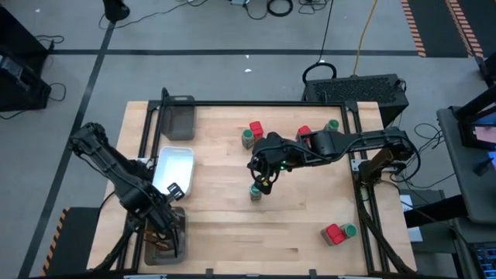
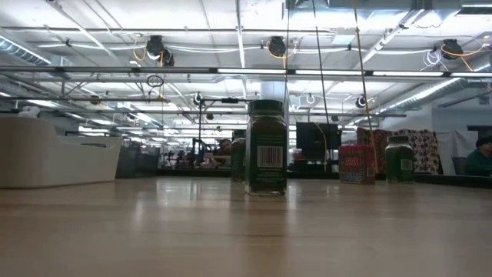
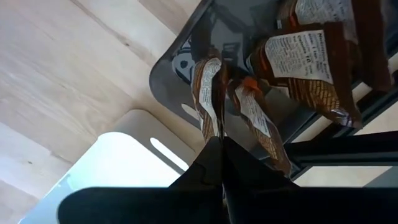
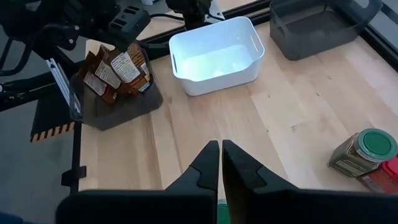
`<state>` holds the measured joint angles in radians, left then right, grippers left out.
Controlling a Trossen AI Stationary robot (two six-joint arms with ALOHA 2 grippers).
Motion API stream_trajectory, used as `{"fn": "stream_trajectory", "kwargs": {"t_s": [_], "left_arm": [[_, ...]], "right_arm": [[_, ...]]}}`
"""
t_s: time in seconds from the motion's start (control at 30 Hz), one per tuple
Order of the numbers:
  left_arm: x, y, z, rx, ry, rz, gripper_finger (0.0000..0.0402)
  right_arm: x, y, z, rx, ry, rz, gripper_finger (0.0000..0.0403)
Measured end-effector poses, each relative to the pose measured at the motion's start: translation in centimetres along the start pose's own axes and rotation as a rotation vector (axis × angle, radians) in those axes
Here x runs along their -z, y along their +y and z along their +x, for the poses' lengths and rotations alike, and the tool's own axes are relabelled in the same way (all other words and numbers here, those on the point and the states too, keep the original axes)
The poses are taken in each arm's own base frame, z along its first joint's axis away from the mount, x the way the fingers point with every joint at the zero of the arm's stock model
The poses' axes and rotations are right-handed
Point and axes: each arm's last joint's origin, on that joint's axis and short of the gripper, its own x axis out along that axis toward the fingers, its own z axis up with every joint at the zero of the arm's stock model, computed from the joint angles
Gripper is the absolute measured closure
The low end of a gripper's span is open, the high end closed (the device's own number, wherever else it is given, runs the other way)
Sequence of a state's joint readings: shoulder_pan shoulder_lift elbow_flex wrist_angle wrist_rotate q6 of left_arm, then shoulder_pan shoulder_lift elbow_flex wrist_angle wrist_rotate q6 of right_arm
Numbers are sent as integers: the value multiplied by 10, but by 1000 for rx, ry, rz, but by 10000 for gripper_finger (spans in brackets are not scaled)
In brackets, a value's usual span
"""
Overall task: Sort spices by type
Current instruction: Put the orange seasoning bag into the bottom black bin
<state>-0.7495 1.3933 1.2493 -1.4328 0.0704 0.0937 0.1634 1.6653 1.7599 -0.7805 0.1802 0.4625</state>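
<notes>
The left gripper [image 3: 221, 144] is clenched on the edge of a brown sachet, over the near-left tray [image 1: 180, 249], where brown sachets [image 3: 311, 68] lie tilted, leaning on each other with long axes slanted. The right gripper [image 4: 221, 152] is pinched shut on nothing, above mid-table just over 1 upright jar [image 1: 254, 191]. Other jars [image 1: 247, 138] and red boxes [image 1: 256, 128] stand in pairs: 1 pair behind it, 1 at far right [image 1: 332, 125], 1 at near right [image 1: 334, 234]. The white dish [image 1: 175, 165] sits left.

Evenly bright from ceiling strip lamps [image 2: 254, 71]; soft glare along the worktop [image 2: 231, 223] foreground, blurred there.
</notes>
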Motion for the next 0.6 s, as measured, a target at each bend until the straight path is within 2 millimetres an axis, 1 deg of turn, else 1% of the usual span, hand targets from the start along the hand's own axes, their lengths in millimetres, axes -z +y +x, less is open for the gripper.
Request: {"fn": "stream_trajectory", "kwargs": {"t_s": [0.13, 0.33, 0.6], "left_arm": [[0, 1, 8, 1, 4, 17, 402], [0, 1, 11, 0, 13, 23, 402], [1, 2, 21, 2, 23, 20, 402]], "right_arm": [[-1, -3, 1, 8, 7, 1, 403], [-2, -9, 2, 25, 13, -6, 403], [-4, -14, 2, 37, 11, -35, 403]]}}
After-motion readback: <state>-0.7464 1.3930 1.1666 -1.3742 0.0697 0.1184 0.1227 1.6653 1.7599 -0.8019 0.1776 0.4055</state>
